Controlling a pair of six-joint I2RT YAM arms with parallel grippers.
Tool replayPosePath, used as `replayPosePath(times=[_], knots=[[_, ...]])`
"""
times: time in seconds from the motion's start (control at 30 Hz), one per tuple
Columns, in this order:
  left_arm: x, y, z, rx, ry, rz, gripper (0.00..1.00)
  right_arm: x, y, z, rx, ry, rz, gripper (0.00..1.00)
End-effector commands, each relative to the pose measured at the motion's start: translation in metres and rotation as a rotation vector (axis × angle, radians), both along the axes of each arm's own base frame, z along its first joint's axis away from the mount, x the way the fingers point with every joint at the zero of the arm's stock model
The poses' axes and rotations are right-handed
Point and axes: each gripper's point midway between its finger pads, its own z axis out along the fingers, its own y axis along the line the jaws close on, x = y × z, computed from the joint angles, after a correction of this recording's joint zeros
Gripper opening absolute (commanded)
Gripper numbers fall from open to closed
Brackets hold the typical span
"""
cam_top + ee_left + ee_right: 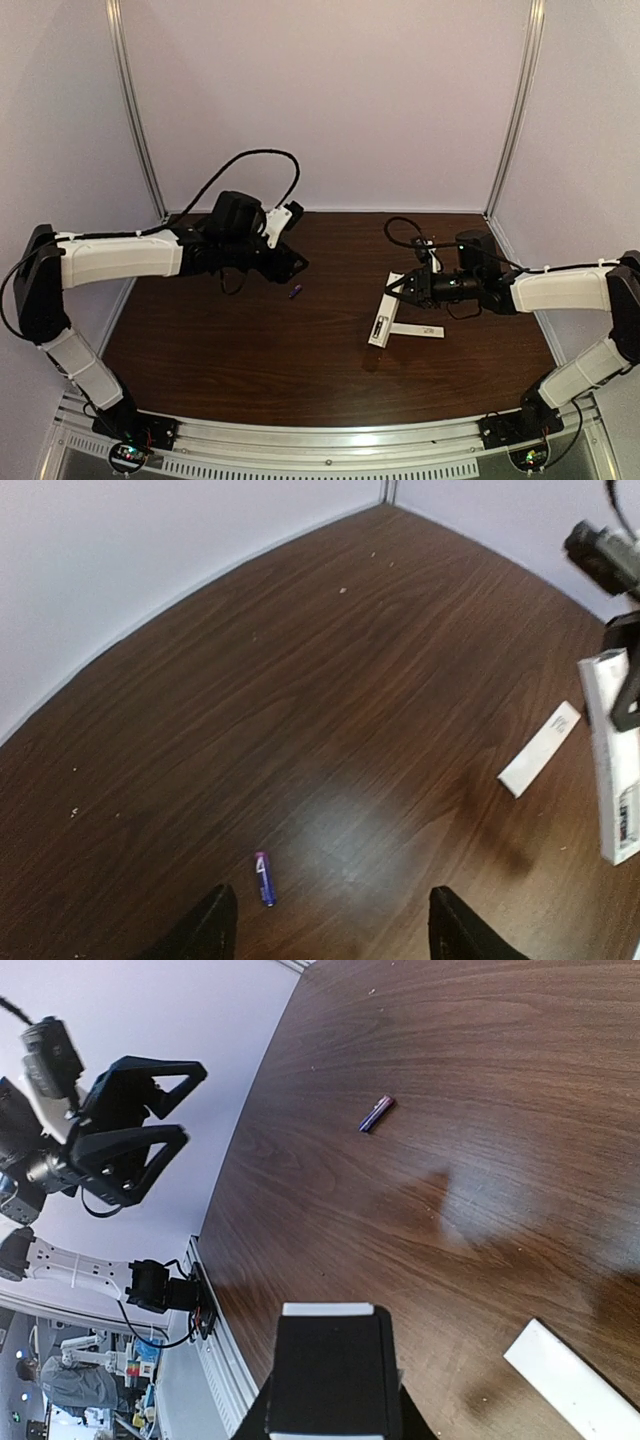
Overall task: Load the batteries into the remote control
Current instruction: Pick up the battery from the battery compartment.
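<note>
The bluish-purple battery (295, 291) lies on the brown table, also in the left wrist view (264, 878) and the right wrist view (376, 1113). My left gripper (287, 262) is open and empty, hovering just behind the battery; the battery lies ahead of the left fingertip (207, 930). My right gripper (402, 287) is shut on one end of the white remote control (383, 318), which hangs tilted down over the table. The remote also shows in the left wrist view (612, 760), and its white edge in the right wrist view (328, 1310). The dark battery is not in view.
A thinner flat white strip (418, 331) lies on the table beside the remote's lower end, also in the wrist views (540, 748) (575, 1390). Pale walls with metal posts close in the back and sides. A metal rail (320, 455) runs along the near edge.
</note>
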Motion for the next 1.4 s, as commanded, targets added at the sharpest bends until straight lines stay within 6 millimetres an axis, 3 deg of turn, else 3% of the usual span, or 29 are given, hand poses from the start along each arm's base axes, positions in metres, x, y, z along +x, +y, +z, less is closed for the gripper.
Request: replayPosePath(times=[0.0,0.2,0.5,0.67,1.03,1.37], knots=[[0.016,0.016,-0.059,0.147,0.256,0.119,0.64,0.004,-0.013,0.011,0.026,-0.036,-0.029,0.00],[0.039,0.019,-0.104,0.250,0.365,0.169,0.53,0.004,-0.017,0.008,0.033,-0.031,-0.032,0.00],[0.051,0.022,-0.143,0.358,0.411,0.209,0.46,0.006,-0.017,0.010,0.041,-0.032,-0.023,0.00],[0.059,0.027,-0.155,0.408,0.402,0.246,0.41,0.006,-0.017,0.009,0.041,-0.033,-0.019,0.00],[0.073,0.019,-0.171,0.431,0.399,0.252,0.24,0.007,-0.017,0.012,0.049,-0.036,-0.026,0.00],[0.062,0.032,-0.183,0.484,0.451,0.274,0.03,0.007,-0.016,0.015,0.076,-0.039,-0.031,0.00]])
